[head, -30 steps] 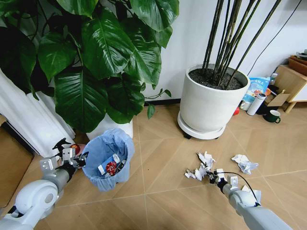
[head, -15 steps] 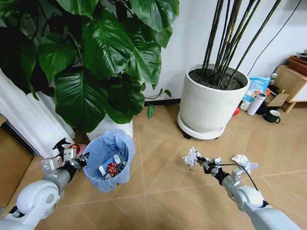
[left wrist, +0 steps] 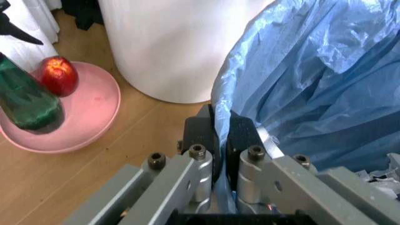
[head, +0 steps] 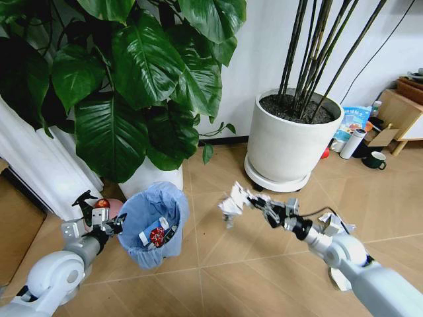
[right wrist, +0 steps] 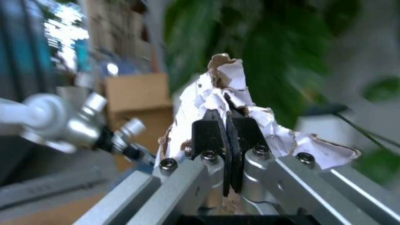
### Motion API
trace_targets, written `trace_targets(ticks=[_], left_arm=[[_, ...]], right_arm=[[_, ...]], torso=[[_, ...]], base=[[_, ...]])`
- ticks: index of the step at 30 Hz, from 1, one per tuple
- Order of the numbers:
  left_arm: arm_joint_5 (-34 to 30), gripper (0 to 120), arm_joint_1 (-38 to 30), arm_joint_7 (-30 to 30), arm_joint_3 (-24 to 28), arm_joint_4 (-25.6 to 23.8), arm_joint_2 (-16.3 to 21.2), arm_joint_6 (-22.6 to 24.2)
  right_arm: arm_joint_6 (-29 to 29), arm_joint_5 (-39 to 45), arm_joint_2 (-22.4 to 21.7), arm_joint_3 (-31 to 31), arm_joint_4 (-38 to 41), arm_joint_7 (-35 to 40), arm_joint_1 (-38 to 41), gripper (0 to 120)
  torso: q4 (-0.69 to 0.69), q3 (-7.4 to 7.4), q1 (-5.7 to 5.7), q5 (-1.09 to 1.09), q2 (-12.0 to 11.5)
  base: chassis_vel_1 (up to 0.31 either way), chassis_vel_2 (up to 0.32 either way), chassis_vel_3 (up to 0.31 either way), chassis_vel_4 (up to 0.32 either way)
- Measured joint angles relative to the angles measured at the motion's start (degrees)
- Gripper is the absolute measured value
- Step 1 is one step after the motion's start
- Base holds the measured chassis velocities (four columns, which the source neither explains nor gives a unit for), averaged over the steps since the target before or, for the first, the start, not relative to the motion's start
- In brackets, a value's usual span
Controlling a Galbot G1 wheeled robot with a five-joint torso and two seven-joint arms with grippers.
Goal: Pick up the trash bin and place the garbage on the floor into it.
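Above the floor (head: 218,264), right pincer (head: 246,200) grips paper wad (head: 232,202) beside trash bin (head: 153,221)

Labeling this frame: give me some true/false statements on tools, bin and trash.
1. The right tool holds a crumpled paper wad above the floor. True.
2. The left tool is open, clear of the trash bin. False: it is shut on the bin's bag-lined rim.
3. The bin is empty. False: litter lies inside.
4. Another paper wad lies on the floor beside the right arm. True.
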Motion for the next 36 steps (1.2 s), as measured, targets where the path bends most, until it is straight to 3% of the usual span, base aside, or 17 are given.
trace_targets(ticks=[12, 18, 22, 36], left_arm=[[-0.05, 0, 0.07, -0.14, 0.89, -0.53, 0.50, 0.35], [0.00, 0, 0.47, -0.15, 1.34, -0.63, 1.07, 0.44], [0.05, 0, 0.55, 0.07, 1.85, -0.78, 1.60, 0.47], [-0.05, 0, -0.18, 1.40, 2.18, -0.85, 2.51, 0.11]], right_arm=[[-0.17, 4.72, 3.97, -17.82, -6.88, -1.45, 20.88, 0], [-0.18, 5.64, 6.13, -22.49, -10.51, -1.58, 25.60, 0], [-0.15, 6.76, 9.24, -28.77, -14.82, -3.05, 30.69, 0], [0.24, 8.47, 13.66, -37.78, -19.38, -5.11, 36.41, 0]], torso=[[0.00, 0.01, 0.00, 0.00, 0.00], [0.00, 0.01, 0.00, -0.01, 0.00], [-0.01, 0.01, 0.00, 0.00, 0.00], [-0.02, 0.00, 0.00, 0.01, 0.00]], base=[[0.000, 0.000, 0.000, 0.000], [0.000, 0.000, 0.000, 0.000], [0.000, 0.000, 0.000, 0.000], [0.000, 0.000, 0.000, 0.000]])
